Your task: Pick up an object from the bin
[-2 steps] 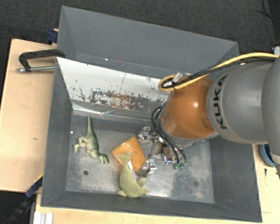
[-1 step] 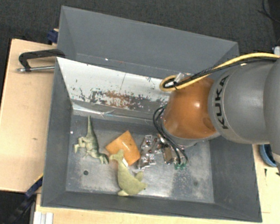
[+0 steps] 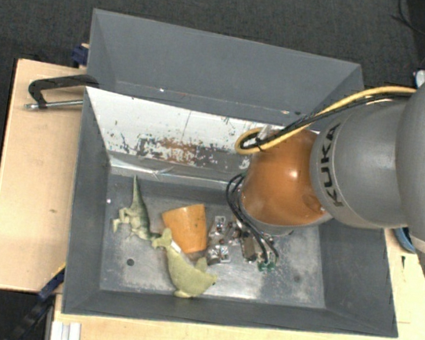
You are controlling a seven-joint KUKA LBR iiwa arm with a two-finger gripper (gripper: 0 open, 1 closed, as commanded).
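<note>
My gripper [image 3: 221, 247] hangs low in the middle of the bin, its metal fingers just right of an orange cup-shaped piece [image 3: 187, 226] that lies on its side. A pale green dinosaur toy [image 3: 137, 215] lies to the left of the cup, its long tail pointing to the back. In front of the cup rests a pale yellow-green rounded lump [image 3: 190, 278], just below and left of the fingers. The view does not let me tell how the fingers stand, nor whether they touch the cup.
The arm with its orange wrist cover and yellow cables reaches in from the right and hides the bin's right middle. The bin's bare floor shows at the front right and front left.
</note>
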